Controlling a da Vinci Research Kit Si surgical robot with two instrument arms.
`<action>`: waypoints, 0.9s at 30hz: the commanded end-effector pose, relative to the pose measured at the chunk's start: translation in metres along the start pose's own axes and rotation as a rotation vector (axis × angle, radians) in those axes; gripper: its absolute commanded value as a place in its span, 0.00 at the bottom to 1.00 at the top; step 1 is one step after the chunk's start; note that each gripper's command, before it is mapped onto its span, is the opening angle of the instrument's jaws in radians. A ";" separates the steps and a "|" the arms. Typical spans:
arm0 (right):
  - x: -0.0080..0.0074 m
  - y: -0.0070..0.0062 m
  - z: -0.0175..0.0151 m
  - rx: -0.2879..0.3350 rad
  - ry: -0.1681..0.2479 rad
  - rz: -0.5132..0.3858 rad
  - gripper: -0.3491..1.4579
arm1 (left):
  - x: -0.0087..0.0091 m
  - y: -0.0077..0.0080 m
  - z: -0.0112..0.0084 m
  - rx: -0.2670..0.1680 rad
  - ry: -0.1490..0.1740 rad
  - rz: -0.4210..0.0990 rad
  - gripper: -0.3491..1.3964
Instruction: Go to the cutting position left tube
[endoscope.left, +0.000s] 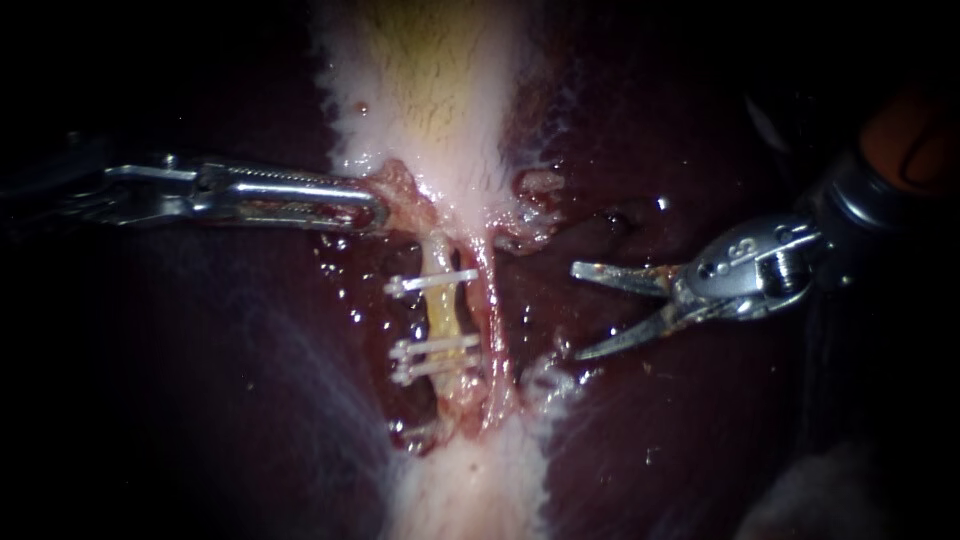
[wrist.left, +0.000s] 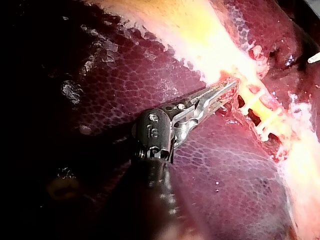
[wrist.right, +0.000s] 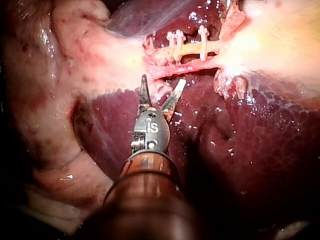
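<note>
Approach incomplete: your right instrument (endoscope.left: 580, 311) hangs over the liver (endoscope.left: 700, 430), jaws wide apart, near but clear of the left tube (endoscope.left: 441, 315), whose bare stretch between the clips (endoscope.left: 432, 284) is not yet between them; your left instrument (endoscope.left: 376, 211) clamps the gallbladder (endoscope.left: 440, 90).

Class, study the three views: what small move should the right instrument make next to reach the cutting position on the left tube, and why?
Probably ease the right instrument toward the left tube, aiming for the bare stretch between the upper clip and the lower clips. Its jaws are open but lie apart from the tube, beyond the right tube.
</note>
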 end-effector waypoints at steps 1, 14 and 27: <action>0.0000 0.0000 0.0000 -0.001 0.000 0.000 0.99 | 0.0002 0.0002 -0.0005 -0.007 -0.002 -0.001 0.00; 0.0003 -0.0002 0.0002 0.023 -0.001 0.001 0.99 | 0.0043 0.0056 -0.0058 -0.032 0.012 -0.033 0.00; 0.0014 -0.0019 0.0042 0.155 0.038 -0.009 0.98 | 0.0041 0.0057 -0.0056 -0.031 0.012 -0.031 0.00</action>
